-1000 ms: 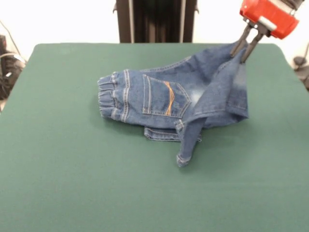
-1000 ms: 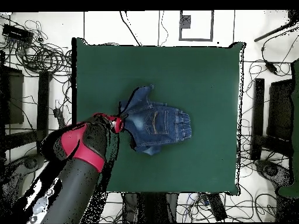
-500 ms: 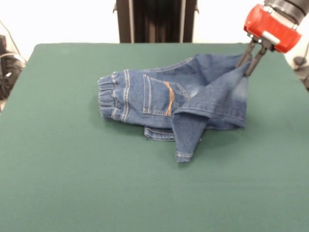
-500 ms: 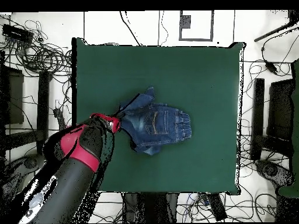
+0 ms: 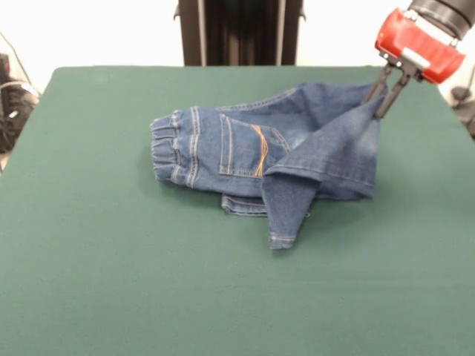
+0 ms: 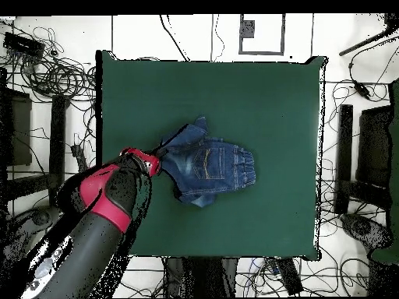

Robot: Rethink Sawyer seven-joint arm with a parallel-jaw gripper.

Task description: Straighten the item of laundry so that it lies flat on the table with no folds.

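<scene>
The small blue denim jeans [image 5: 282, 152] lie crumpled on the dark green table [image 5: 111, 245], waistband to the left, back pocket with orange stitching up. One leg is folded over and hangs forward as a flap. My gripper [image 5: 378, 100] is shut on the jeans' right edge, at the table's far right, holding that cloth slightly raised. In the overhead view the jeans [image 6: 209, 165] lie near the table's [image 6: 257, 101] middle, and the gripper [image 6: 158, 166] holds their left edge.
The robot's dark pedestal [image 5: 239, 30] stands behind the table's far edge. Cables and stands [image 6: 43, 70] surround the table on the floor. My red and black arm [image 6: 101, 214] reaches over the table's left near corner in the overhead view.
The gripper has lowered slightly with the cloth. The folded leg flap has settled lower and flatter onto the jeans.
</scene>
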